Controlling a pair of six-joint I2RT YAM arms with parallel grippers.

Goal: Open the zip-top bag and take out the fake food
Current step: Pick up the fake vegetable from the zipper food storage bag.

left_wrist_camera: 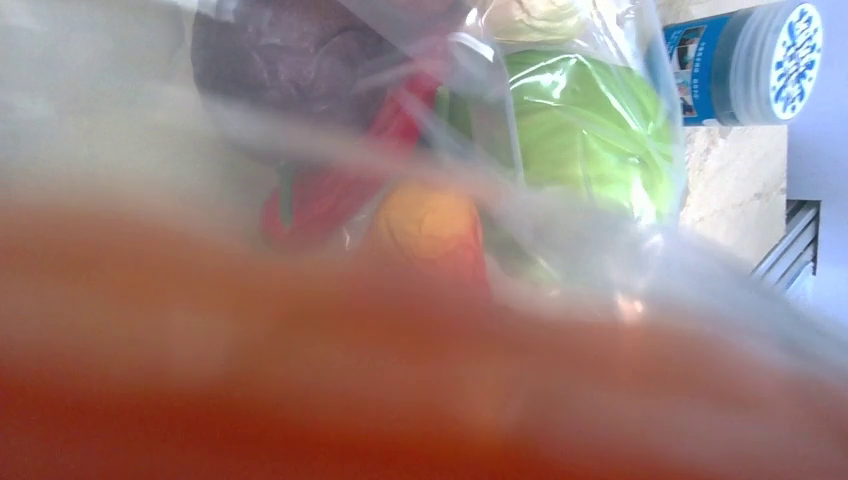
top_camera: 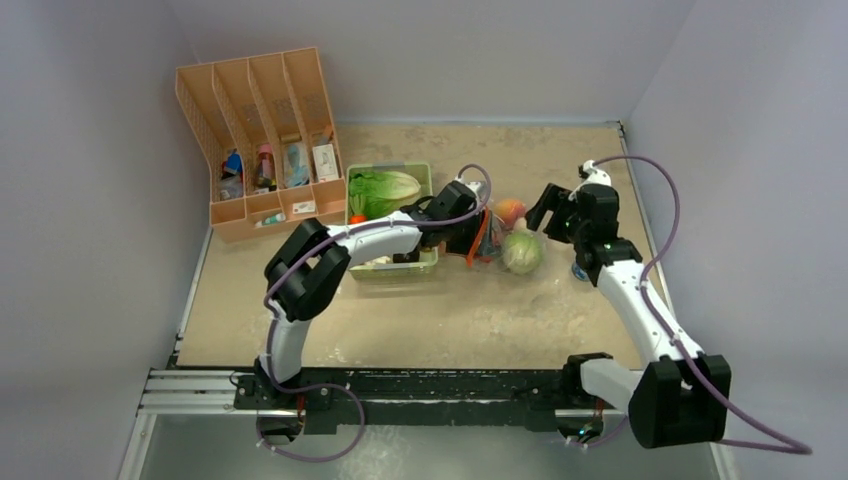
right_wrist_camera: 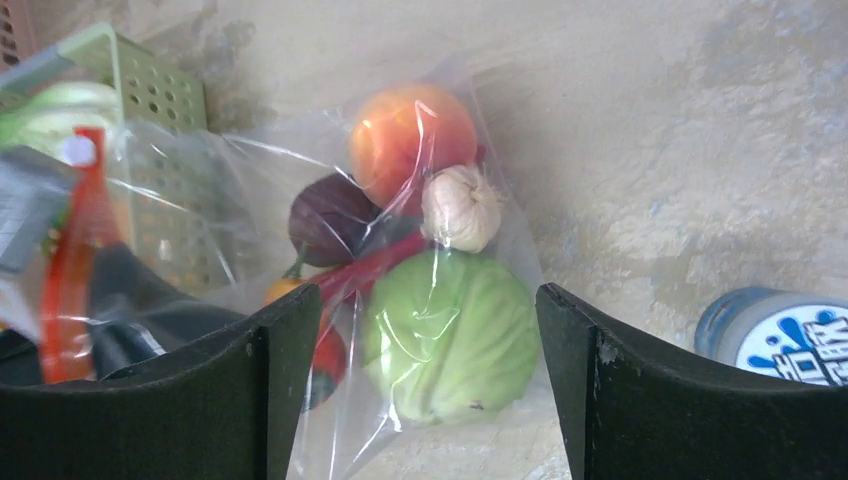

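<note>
The zip-top bag (top_camera: 500, 240) lies right of the tray, its orange-red zip strip (top_camera: 479, 240) raised at my left gripper (top_camera: 468, 232). In the left wrist view the strip (left_wrist_camera: 400, 400) is a blur across the bottom and hides the fingers. The bag holds the fake food: a green cabbage (right_wrist_camera: 450, 335), a peach (right_wrist_camera: 410, 135), a garlic bulb (right_wrist_camera: 460, 208), a red chili (right_wrist_camera: 370, 265) and a dark purple piece (right_wrist_camera: 330, 220). My right gripper (right_wrist_camera: 428, 330) is open over the bag's closed end, both fingers higher than the cabbage and apart from it.
The pale-green tray (top_camera: 395, 268) with a leafy lettuce (top_camera: 383, 190) stands left of the bag. A blue-capped bottle (right_wrist_camera: 790, 340) lies just right of my right gripper. An orange file rack (top_camera: 262, 140) stands at the back left.
</note>
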